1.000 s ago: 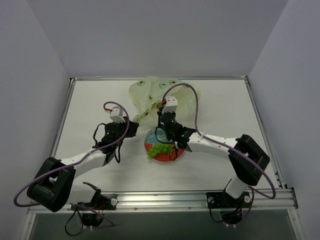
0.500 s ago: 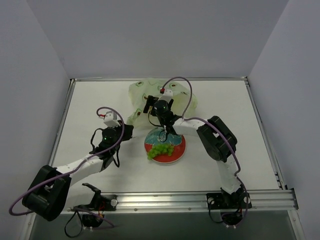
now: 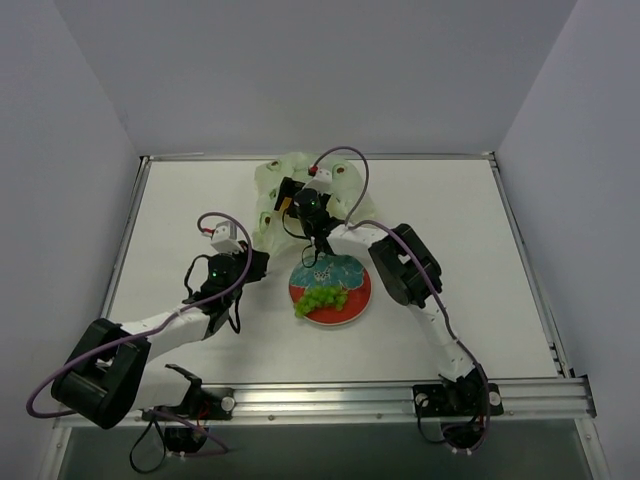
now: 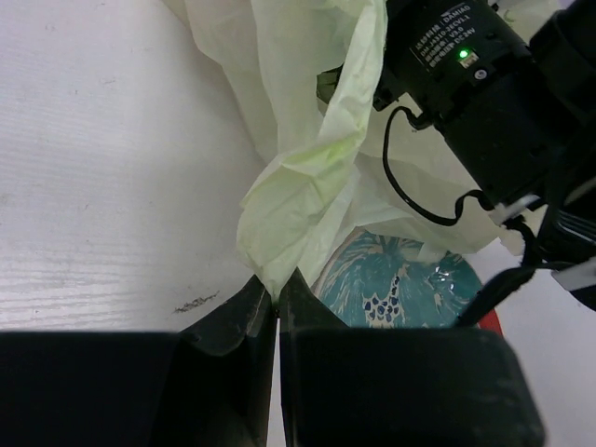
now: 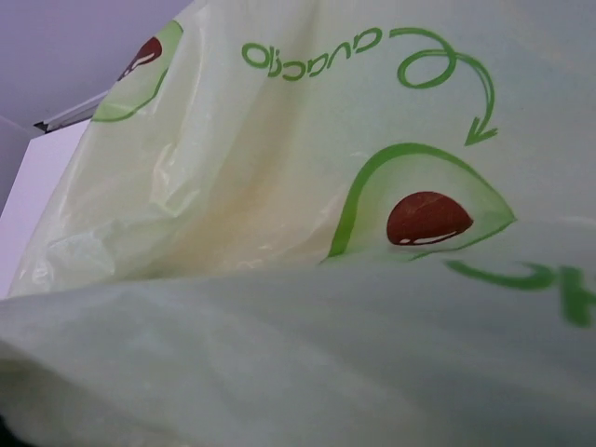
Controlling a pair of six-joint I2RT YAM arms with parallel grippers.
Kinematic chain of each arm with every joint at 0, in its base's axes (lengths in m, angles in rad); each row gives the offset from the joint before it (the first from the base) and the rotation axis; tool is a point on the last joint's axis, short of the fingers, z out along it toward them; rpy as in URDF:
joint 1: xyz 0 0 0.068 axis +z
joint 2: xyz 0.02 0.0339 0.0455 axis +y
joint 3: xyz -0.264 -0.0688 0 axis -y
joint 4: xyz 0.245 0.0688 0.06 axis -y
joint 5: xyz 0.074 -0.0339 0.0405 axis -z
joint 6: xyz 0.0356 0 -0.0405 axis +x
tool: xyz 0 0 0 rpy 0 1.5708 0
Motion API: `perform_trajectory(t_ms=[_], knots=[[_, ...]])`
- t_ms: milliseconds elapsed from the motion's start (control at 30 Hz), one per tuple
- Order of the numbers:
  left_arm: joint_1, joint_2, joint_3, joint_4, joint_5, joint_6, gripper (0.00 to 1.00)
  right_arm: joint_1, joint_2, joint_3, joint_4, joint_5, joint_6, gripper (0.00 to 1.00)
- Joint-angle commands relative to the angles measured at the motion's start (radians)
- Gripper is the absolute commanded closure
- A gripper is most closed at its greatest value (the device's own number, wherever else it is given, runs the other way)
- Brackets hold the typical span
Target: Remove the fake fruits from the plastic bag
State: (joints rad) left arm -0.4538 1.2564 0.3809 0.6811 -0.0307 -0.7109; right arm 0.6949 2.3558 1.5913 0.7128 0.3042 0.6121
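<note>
One fruit only is showing outside the plastic bag: the light green grape bunch is lying on the near-left part of the red-rimmed plate, close to its rim. The bag is sitting crumpled at the far middle of the table, with its near edge drooping toward the plate's far rim.

Your left gripper is pinching a fold of the bag's pale edge. Its fingers are pressing together on the plastic, just beside the plate's teal centre.

Your right gripper is reaching into the bag from the near side. Its wrist camera is showing you mostly crinkled plastic and printed avocado halves, so you cannot tell whether its jaws are spread or pressed together.
</note>
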Motion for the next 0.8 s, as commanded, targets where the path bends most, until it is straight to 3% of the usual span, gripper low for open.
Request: perform_trajectory(t_ms=[0, 167, 200, 233, 267, 333, 367, 467, 767], knots=[[0.004, -0.011, 0.044, 0.046, 0.006, -0.005, 0.98, -0.018, 0.049, 0.119, -0.016, 0.018, -0.014, 0.00], [0.004, 0.000, 0.047, 0.052, 0.011, -0.007, 0.98, -0.037, 0.120, 0.193, -0.015, -0.014, -0.026, 0.00], [0.006, 0.003, 0.046, 0.054, 0.011, -0.007, 0.98, -0.040, 0.123, 0.191, 0.003, -0.026, -0.034, 0.05], [0.004, 0.005, 0.047, 0.054, 0.011, -0.007, 0.98, -0.043, 0.122, 0.187, 0.019, -0.052, -0.038, 0.12], [0.004, 0.005, 0.047, 0.055, 0.011, -0.007, 0.98, -0.046, 0.111, 0.171, 0.031, -0.057, -0.043, 0.30], [0.004, 0.005, 0.049, 0.055, 0.011, -0.006, 0.98, -0.046, 0.088, 0.139, 0.079, -0.079, -0.052, 0.44], [0.004, 0.005, 0.049, 0.054, 0.011, -0.004, 0.97, -0.046, 0.056, 0.119, 0.115, -0.086, -0.061, 0.56], [0.004, 0.001, 0.052, 0.051, 0.008, 0.001, 0.98, -0.046, -0.031, 0.027, 0.158, -0.103, -0.074, 0.67], [0.006, -0.015, 0.056, 0.041, 0.018, 0.018, 0.98, -0.023, -0.366, -0.356, 0.250, -0.134, -0.095, 0.71]])
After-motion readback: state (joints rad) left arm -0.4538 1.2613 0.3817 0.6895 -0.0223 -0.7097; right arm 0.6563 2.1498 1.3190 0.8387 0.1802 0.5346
